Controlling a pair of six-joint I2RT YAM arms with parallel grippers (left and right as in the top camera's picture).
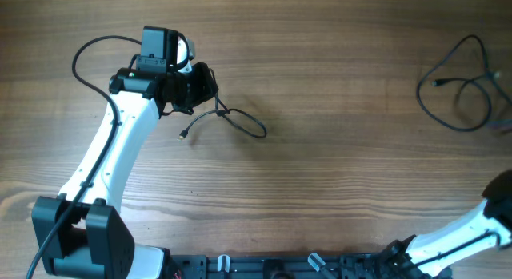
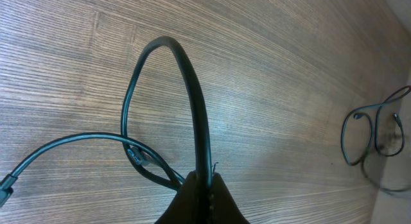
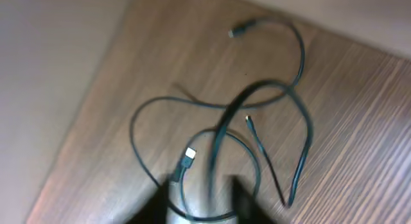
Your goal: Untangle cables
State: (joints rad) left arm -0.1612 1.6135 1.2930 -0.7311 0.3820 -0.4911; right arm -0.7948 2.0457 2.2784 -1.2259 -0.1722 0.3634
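You have a bare wood-grain table [image 1: 336, 175] under the whole scene, and along its near edge, around the middle, a black rail [image 1: 264, 269] carrying small grey clips.

Cables [image 1: 240, 123] on table [image 1: 320, 191], left and right

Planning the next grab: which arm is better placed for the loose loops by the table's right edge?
Right. The right gripper hangs over those loops, while the left gripper is shut on a separate cable far from them.
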